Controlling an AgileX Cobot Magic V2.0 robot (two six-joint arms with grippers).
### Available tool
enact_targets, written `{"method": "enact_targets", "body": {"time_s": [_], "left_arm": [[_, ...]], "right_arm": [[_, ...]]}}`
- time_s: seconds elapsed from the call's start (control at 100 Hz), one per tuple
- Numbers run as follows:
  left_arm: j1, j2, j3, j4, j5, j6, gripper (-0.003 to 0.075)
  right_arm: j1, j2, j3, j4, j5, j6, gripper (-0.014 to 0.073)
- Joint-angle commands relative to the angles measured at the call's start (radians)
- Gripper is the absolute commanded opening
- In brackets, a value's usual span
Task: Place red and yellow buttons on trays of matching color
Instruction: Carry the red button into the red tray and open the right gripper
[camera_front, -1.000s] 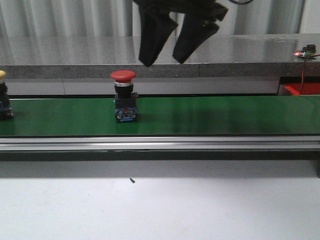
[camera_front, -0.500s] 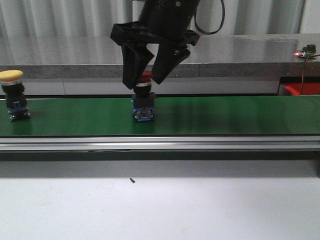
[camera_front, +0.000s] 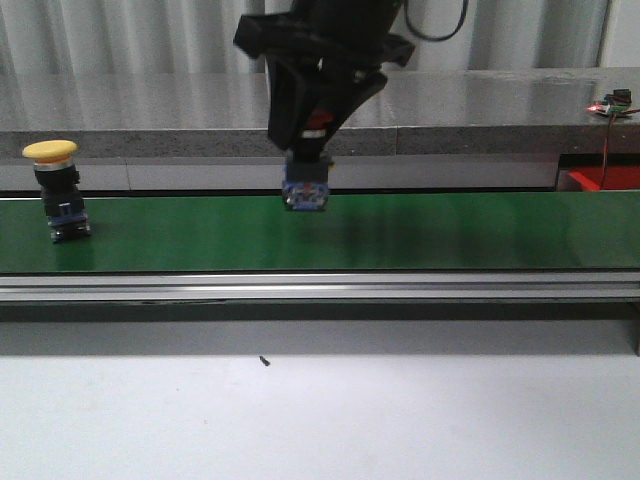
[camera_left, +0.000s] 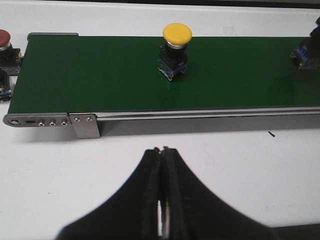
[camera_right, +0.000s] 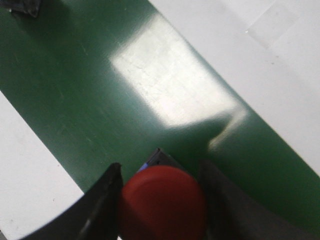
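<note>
My right gripper (camera_front: 310, 135) is shut on the red button (camera_front: 306, 188) and holds it a little above the green belt (camera_front: 450, 230). In the right wrist view the red cap (camera_right: 162, 202) fills the gap between the two fingers (camera_right: 107, 200). A yellow button (camera_front: 52, 152) stands upright on the belt's left part, also seen in the left wrist view as the yellow button (camera_left: 177, 33). The red tray (camera_front: 605, 178) shows only as a corner at the far right. My left gripper (camera_left: 161, 150) is shut and empty over the white table, in front of the belt.
Another red button (camera_left: 4, 37) sits just past the belt's end. The belt's metal side rail (camera_front: 320, 285) runs along its near edge. A grey ledge (camera_front: 150, 105) runs behind the belt. A small circuit board with wires (camera_front: 615, 100) sits at back right.
My right gripper came down over the red button, shut on it and lifted it off the belt, drifting right. The yellow button has ridden the belt to the right.
</note>
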Motion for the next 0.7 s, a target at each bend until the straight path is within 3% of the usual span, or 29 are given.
{"method": "enact_targets", "body": {"time_s": [0.0, 0.23, 0.69], "left_arm": [[-0.008, 0.006, -0.025, -0.023, -0.067, -0.002, -0.0020], [-0.008, 0.006, -0.025, -0.023, -0.067, -0.002, -0.0020], [-0.008, 0.006, -0.025, -0.023, -0.067, -0.002, -0.0020]], "right_arm": [[-0.050, -0.109, -0.020, 0.004, -0.018, -0.004, 0.0024], [-0.218, -0.195, -0.001, 0.003, 0.016, -0.004, 0.0024], [-0.654, -0.224, -0.001, -0.002, 0.014, -0.004, 0.0024]]}}
